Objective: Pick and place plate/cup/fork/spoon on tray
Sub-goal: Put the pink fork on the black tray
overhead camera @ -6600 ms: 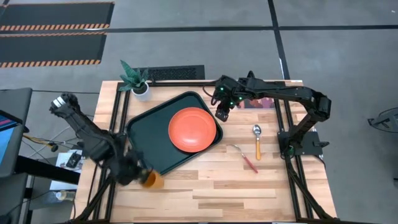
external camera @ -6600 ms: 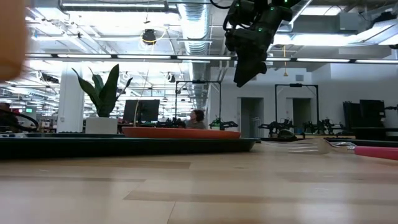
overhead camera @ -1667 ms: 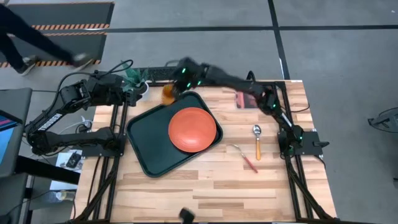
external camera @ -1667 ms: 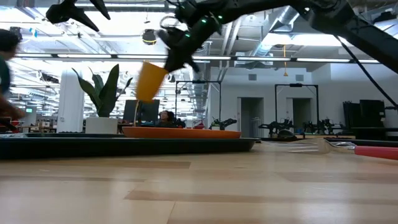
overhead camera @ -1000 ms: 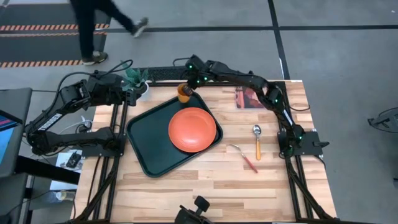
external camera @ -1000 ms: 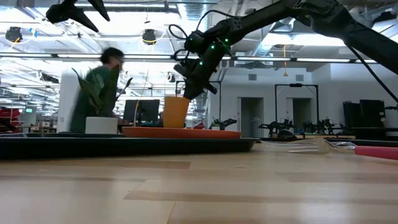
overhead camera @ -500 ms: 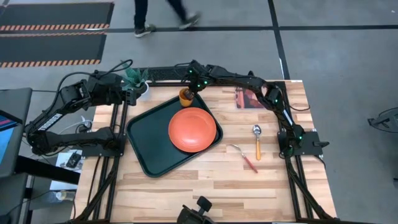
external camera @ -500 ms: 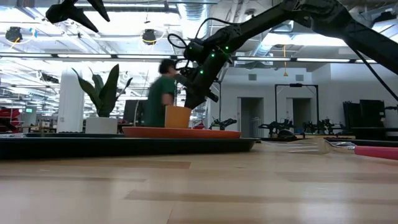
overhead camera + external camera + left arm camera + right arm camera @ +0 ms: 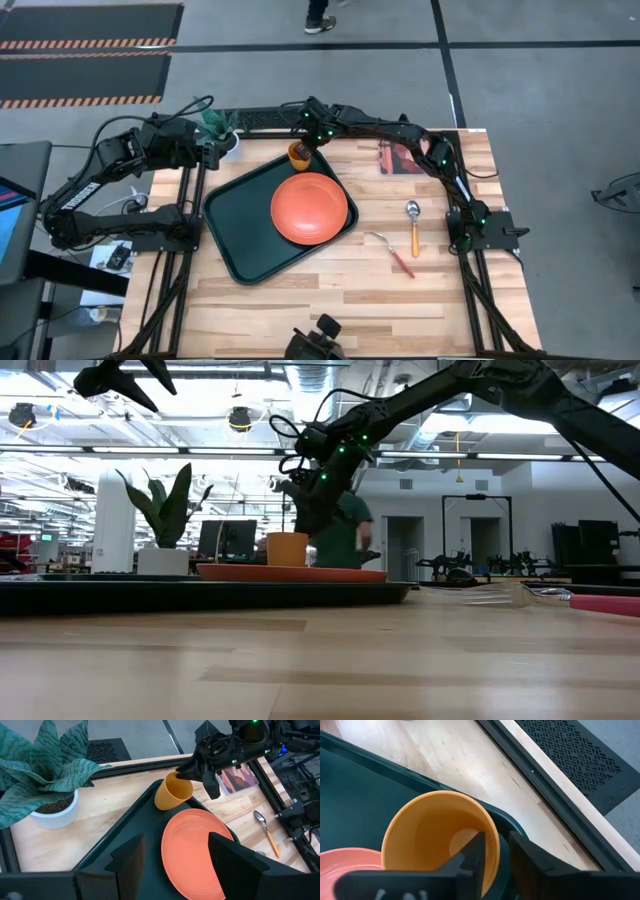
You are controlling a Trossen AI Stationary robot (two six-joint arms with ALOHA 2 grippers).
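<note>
The orange cup (image 9: 435,835) stands upright on its base in the far corner of the dark green tray (image 9: 240,225), beside the orange-red plate (image 9: 309,207) that lies on the tray. My right gripper (image 9: 496,841) is just above the cup (image 9: 297,153), open, its fingers astride the cup's far rim. The spoon (image 9: 414,222) and the fork (image 9: 395,255) lie on the wood to the right of the tray. My left gripper (image 9: 175,870) hangs open near the plant at the far left, holding nothing. My right gripper comes down on the cup from above and the far side. One finger (image 9: 472,855) is inside the cup and the other (image 9: 525,860) outside its rim (image 9: 494,842). The outer finger stands apart from the wall; whether the inner one touches, I cannot tell.
A white pot with a green plant (image 9: 222,130) stands at the far left corner, close to the tray. A reddish picture card (image 9: 405,160) lies at the far right. Bare wood stretches along the table's near side. A person's feet show on the floor beyond the table.
My right gripper has gone down a little with the cup, which has sunk onto the tray's far corner and now stands there upright. A person has walked past behind the table, from left to right.
</note>
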